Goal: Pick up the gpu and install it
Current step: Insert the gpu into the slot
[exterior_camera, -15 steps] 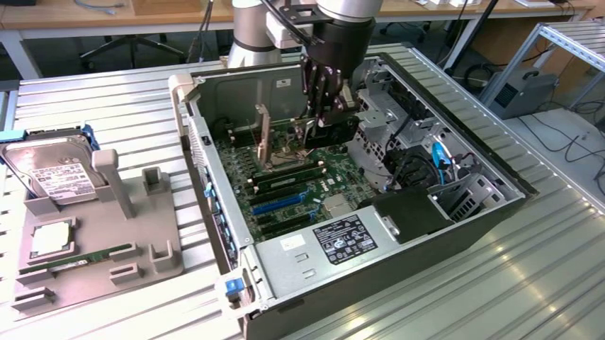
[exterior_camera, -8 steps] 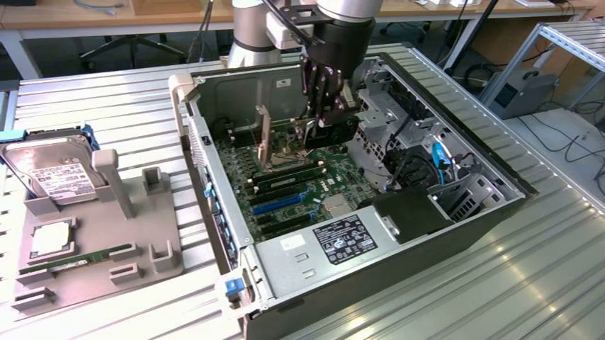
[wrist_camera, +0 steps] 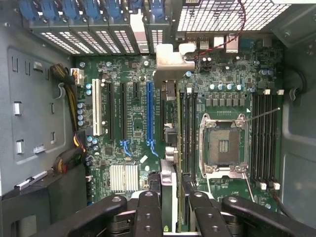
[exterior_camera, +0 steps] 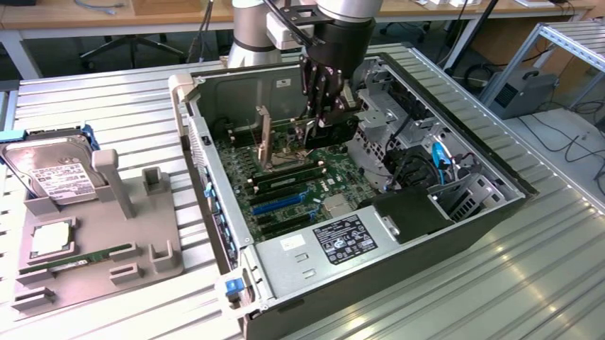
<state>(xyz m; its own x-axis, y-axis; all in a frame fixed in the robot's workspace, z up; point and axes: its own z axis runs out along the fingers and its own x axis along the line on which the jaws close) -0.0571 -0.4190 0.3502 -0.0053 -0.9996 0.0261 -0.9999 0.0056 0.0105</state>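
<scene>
My gripper (exterior_camera: 321, 106) hangs inside the open computer case (exterior_camera: 203, 134) and is shut on the gpu (exterior_camera: 336, 131). Its black cooler block faces the exterior view's right. The card hangs upright above the motherboard (exterior_camera: 293, 191), apart from it. In the wrist view the gpu (wrist_camera: 169, 173) is seen edge-on between my black fingers (wrist_camera: 148, 212). Its silver end bracket (wrist_camera: 170, 64) points at the case's slot openings. The card lies between the long blue slot (wrist_camera: 149, 111) and the RAM slots beside the bare CPU socket (wrist_camera: 223, 145).
A power supply (exterior_camera: 342, 241) and drive cages (exterior_camera: 444, 177) with cables crowd the case. Outside it, at the exterior view's left, a grey fixture (exterior_camera: 113, 248) holds a silver hard drive (exterior_camera: 52, 170), a CPU (exterior_camera: 52, 237) and a RAM stick (exterior_camera: 81, 260).
</scene>
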